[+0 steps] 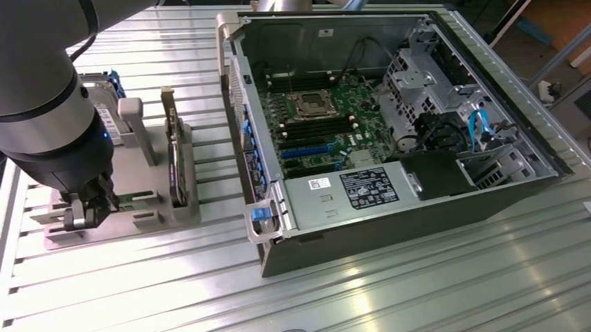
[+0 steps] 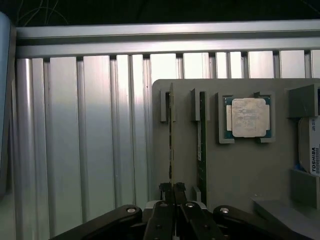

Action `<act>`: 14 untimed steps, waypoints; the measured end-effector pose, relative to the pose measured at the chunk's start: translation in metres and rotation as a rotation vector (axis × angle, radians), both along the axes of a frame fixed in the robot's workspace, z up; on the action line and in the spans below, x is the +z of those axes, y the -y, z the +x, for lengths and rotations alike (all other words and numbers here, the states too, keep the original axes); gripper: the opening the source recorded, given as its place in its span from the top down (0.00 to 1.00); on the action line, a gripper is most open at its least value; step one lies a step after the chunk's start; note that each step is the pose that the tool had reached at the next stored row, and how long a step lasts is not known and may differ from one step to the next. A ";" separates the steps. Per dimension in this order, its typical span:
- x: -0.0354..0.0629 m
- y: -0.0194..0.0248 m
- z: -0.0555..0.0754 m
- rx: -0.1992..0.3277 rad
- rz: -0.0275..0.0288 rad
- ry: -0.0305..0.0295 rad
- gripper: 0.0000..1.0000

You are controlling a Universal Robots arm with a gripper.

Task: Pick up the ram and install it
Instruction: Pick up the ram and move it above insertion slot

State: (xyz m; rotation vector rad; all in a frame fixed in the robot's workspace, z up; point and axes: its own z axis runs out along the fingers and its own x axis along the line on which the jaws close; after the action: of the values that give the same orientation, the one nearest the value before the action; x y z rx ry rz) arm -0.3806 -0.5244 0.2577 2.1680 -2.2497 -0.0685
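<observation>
1. I work in a robotics lab or assembly workshop. My bench [image 1: 416,290] is slotted aluminium profile, bare metal all over.
2. An open computer case [image 1: 388,232] lies on it, motherboard [image 1: 319,131] bared.
3. A grey fixture [image 2: 240,170] holds loose parts in cut slots: the ram [image 2: 171,135], a processor [image 2: 247,117] and a Toshiba drive [image 2: 312,150].
4. My own thick industrial arm [image 1: 41,104] looms over that fixture.

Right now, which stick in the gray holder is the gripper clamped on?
The ram farther from the processor; the gripper pinches it, while its twin stands free.
</observation>
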 end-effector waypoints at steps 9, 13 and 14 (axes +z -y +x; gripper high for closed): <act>0.0145 0.0000 0.000 0.000 0.0000 0.0000 0.88; 0.0240 0.0000 0.000 0.000 0.0001 0.0001 0.88; 0.0267 0.0000 0.000 0.000 0.0002 0.0000 0.88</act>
State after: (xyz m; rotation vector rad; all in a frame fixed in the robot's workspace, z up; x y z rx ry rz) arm -0.3806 -0.5244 0.2844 2.1681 -2.2498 -0.0687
